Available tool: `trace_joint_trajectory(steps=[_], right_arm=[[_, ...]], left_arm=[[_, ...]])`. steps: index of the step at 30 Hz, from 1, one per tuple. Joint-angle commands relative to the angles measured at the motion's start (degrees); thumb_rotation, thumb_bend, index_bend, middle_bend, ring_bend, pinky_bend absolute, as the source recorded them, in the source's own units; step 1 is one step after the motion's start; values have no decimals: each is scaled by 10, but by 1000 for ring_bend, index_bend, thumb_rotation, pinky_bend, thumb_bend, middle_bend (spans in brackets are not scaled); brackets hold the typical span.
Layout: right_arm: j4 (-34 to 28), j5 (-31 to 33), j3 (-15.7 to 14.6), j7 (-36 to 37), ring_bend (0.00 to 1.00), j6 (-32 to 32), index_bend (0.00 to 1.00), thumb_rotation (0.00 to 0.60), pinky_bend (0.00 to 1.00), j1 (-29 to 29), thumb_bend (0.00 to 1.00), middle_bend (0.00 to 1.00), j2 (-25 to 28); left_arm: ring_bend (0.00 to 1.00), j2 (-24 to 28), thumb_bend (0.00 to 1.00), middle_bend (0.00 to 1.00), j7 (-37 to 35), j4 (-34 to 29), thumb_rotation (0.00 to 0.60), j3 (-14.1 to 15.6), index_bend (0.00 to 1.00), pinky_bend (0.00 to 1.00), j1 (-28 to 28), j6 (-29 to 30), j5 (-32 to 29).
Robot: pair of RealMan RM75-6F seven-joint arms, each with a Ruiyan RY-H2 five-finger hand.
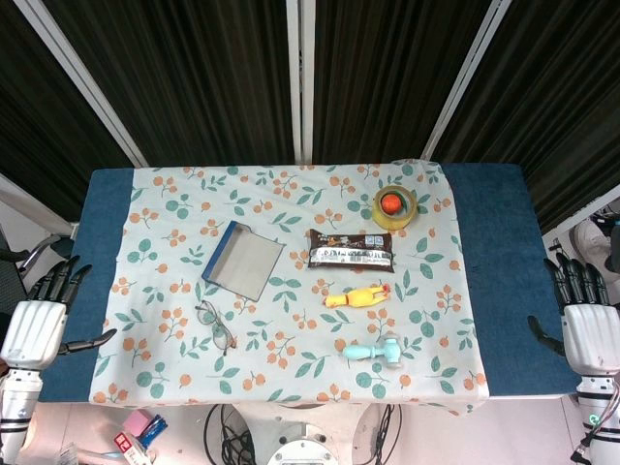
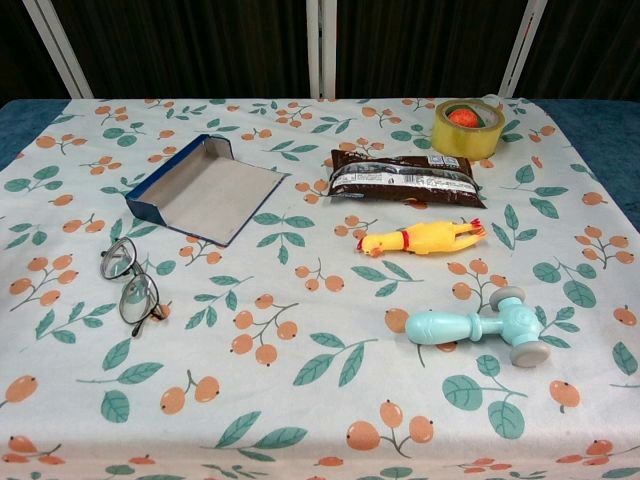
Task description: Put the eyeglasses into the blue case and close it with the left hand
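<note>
Left hand [image 1: 34,329] apart from eyeglasses [image 1: 216,326], fingers spread

Thin metal-framed eyeglasses [image 2: 131,287] on matt printed cloth [image 2: 300,400].

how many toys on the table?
2. The yellow rubber chicken toy lies right of centre, just in front of the dark brown snack packet. The pale teal plastic toy hammer lies nearer the front edge, on the right. Nothing appears hidden.
</note>
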Motion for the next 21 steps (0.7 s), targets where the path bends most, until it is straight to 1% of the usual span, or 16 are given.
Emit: trace_joint_trajectory(steps=[1, 6, 9, 10, 12, 13, 16, 17, 19, 20, 21], right_arm=[[2, -1, 0, 2, 0, 0, 0, 600, 0, 0, 193, 0, -1], [8, -1, -2, 6, 0, -2, 0, 600, 0, -1, 193, 0, -4], [8, 0, 0, 7, 0, -1, 0, 600, 0, -1, 192, 0, -4], [7, 0, 1, 6, 0, -1, 0, 600, 0, 0, 192, 0, -4], [4, -2, 1, 2, 0, 0, 0, 600, 0, 0, 192, 0, -3], [2, -2, 1, 0, 0, 1, 0, 600, 0, 0, 192, 0, -2], [-4, -3, 2, -3, 0, 5, 0, 600, 0, -2, 193, 0, 0], [-4, -3, 2, -4, 0, 6, 0, 600, 0, -3, 193, 0, 1], [-3, -2, 3, 0, 0, 9, 0, 600, 0, -5, 193, 0, 2], [-2, -2, 2, 3, 0, 10, 0, 600, 0, -7, 193, 0, 3], [0, -1, 2, 6, 0, 12, 0, 600, 0, -8, 193, 0, 3]], left_arm=[[43, 1, 86, 24, 2, -2, 328, 0, 99, 179, -1, -1, 0], [43, 3, 85, 24, 7, -18, 328, -4, 100, 178, -15, -8, 16], [42, 5, 108, 24, 7, -39, 377, -13, 99, 178, -43, -27, 37], [42, 6, 141, 25, 5, -46, 400, -17, 100, 178, -56, -38, 45], [43, 2, 248, 40, -5, -56, 429, -27, 100, 178, -92, -71, 63], [43, -1, 323, 55, -9, -59, 448, -30, 101, 179, -109, -89, 69], [43, -23, 539, 114, -33, -56, 567, -38, 106, 179, -169, -158, 83], [43, -35, 602, 134, -46, -50, 594, -39, 108, 179, -192, -190, 81], [43, -57, 721, 175, -62, -35, 600, -39, 110, 179, -224, -238, 74], [43, -73, 761, 192, -65, -20, 600, -38, 110, 179, -243, -268, 68], [43, -86, 779, 199, -65, -8, 600, -37, 110, 179, -256, -286, 64]])
